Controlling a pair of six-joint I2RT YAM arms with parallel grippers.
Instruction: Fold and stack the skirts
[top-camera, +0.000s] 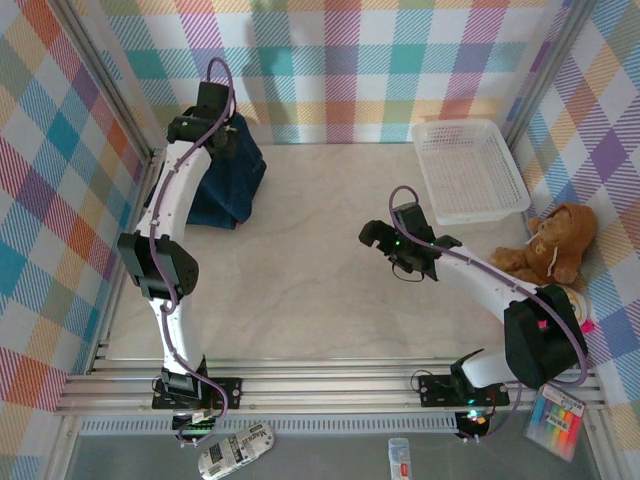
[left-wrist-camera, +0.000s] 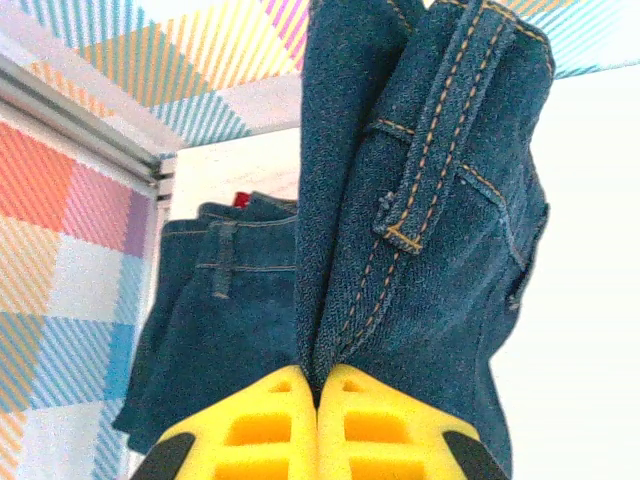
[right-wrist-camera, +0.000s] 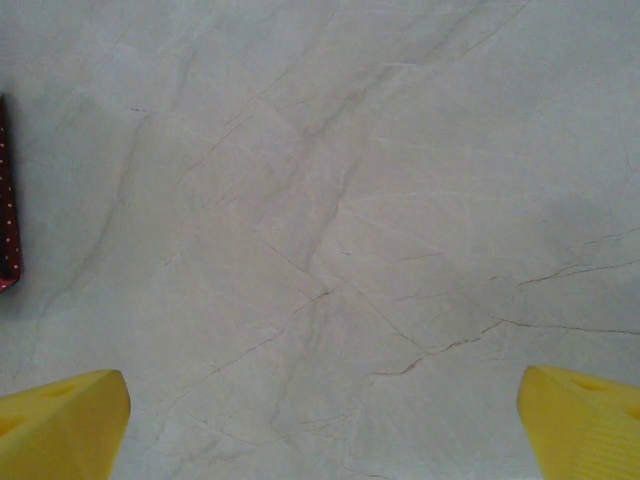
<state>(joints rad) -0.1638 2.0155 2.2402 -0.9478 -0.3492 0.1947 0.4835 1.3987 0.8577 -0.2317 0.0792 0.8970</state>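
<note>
A dark blue denim skirt (left-wrist-camera: 430, 200) with orange stitching hangs pinched between the yellow fingers of my left gripper (left-wrist-camera: 318, 378), which is shut on its folded edge. From above, that gripper (top-camera: 225, 128) holds the denim (top-camera: 240, 160) up at the far left corner. Beneath it lies a folded denim skirt (left-wrist-camera: 235, 300) on a low pile (top-camera: 222, 205), with a sliver of red cloth (left-wrist-camera: 241, 199) behind it. My right gripper (top-camera: 375, 238) hovers open over the middle of the table, nothing between its fingers (right-wrist-camera: 70, 415). A strip of red dotted skirt (right-wrist-camera: 6, 200) shows at the left edge.
A white mesh basket (top-camera: 468, 168) stands at the far right. A brown teddy bear (top-camera: 548, 248) sits against the right wall. Plaid walls close in the marble table (top-camera: 320, 290) on three sides.
</note>
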